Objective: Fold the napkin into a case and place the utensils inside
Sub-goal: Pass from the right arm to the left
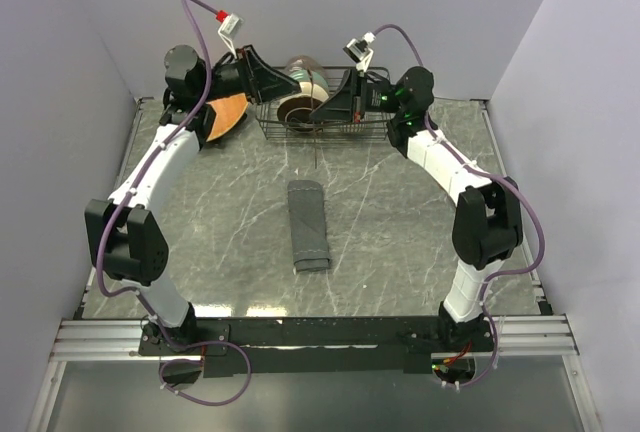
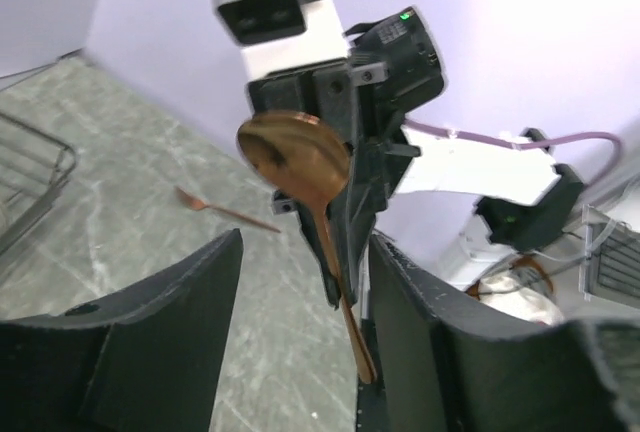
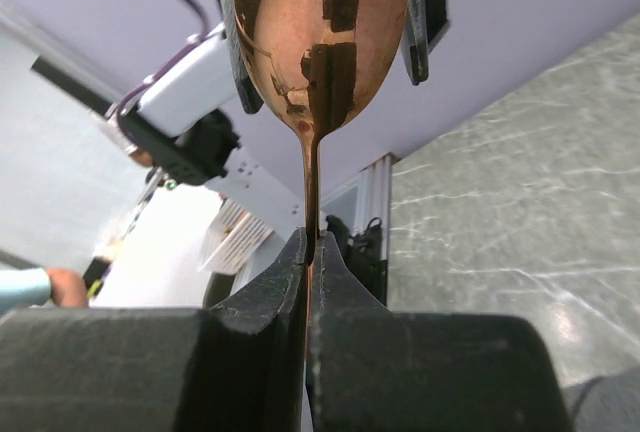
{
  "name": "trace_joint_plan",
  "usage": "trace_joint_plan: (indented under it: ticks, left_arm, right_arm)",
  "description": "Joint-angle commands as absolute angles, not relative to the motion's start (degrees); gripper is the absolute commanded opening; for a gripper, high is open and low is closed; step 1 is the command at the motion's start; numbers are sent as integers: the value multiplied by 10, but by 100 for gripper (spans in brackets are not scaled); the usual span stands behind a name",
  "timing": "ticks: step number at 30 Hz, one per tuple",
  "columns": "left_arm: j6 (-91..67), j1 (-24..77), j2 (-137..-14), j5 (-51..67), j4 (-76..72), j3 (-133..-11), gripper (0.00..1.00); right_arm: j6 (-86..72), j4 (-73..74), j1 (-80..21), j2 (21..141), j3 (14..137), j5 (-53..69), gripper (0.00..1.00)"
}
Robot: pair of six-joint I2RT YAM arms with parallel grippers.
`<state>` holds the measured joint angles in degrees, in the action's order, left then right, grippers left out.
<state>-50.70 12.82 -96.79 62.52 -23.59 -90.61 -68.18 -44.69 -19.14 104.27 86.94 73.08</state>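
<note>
Wire rack [image 1: 275, 124] at far edge; free tabletop [image 1: 400, 252] around case [image 1: 309, 227]

Case [image 1: 308, 227] on table [image 1: 400, 242], rack [image 1: 322, 124] behind it, mat [image 1: 228, 114] left of rack

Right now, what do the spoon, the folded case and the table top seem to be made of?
The spoon: metal with a polished copper-coloured finish; its bowl mirrors dark shapes. The case: dark grey matte cloth, it seems; layered edges, no shine. The table top: grey with pale veins like marble, perhaps only a printed surface.
</note>
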Motion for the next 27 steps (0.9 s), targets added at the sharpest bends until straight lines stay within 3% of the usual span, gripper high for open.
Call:
trace_joint_plan:
  ticks: [1,9,19,27]
  left_arm:
    - [-608,126,-986,677,-359,-920,57]
    - [-674,127,-1001,723,-391,-940,45]
    - [-600,137,-995,726,-281,-966,38]
    - [-526,150,-998,719,-176,-998,39]
  right_arm:
    - [-710,-516,-201,1017,873,746,0]
    - [-692,-500,-207,1005,872,752,0]
    - [-683,-485,-214,1005,878,757,0]
    - [-658,-464,-223,995,877,757,0]
